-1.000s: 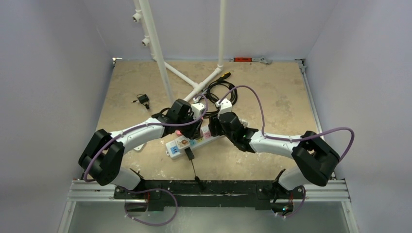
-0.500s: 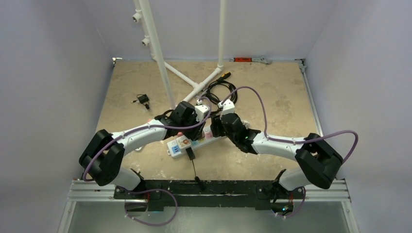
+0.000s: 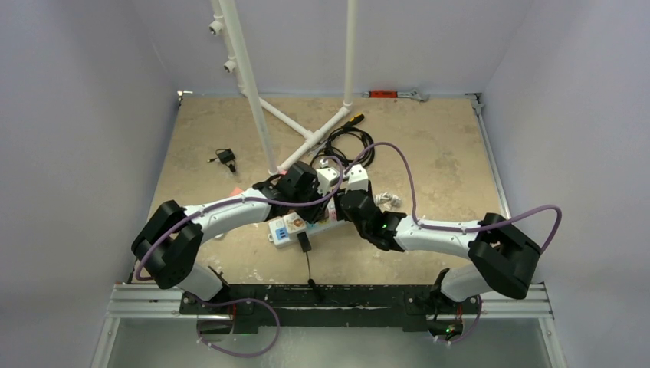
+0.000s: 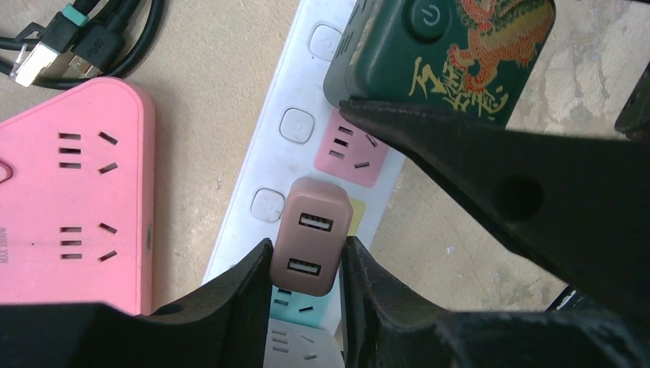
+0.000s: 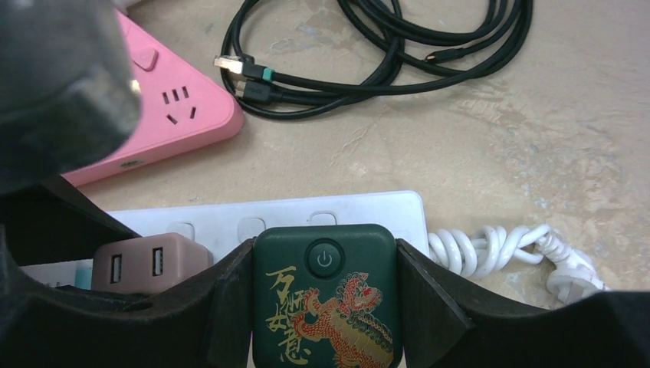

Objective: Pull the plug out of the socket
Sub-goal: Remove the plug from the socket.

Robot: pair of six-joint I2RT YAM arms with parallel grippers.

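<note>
A white power strip (image 4: 276, 153) with coloured sockets lies on the tan table. A mauve two-port USB plug (image 4: 310, 238) stands over its yellow socket. My left gripper (image 4: 306, 244) is shut on that plug, one finger on each side. Whether the plug's pins are still in the socket is hidden. Beside it on the strip, my right gripper (image 5: 322, 253) is shut on a dark green adapter (image 5: 326, 307) with a power button and a dragon print. The right wrist view also shows the mauve plug (image 5: 149, 264) and the strip (image 5: 368, 207). From above, both wrists crowd over the strip (image 3: 287, 228).
A pink triangular power strip (image 4: 73, 192) lies just left of the white one. Black cables (image 5: 383, 46) are coiled behind it, and the strip's white coiled cord (image 5: 490, 249) trails right. A black plug (image 3: 303, 241) sits at the strip's near end. A white pipe frame (image 3: 253, 92) stands at the back.
Both wrists have drawn closer together over the strip, the left one moving right. The strip's right end has swung slightly toward the near edge. Both grips look unchanged.
</note>
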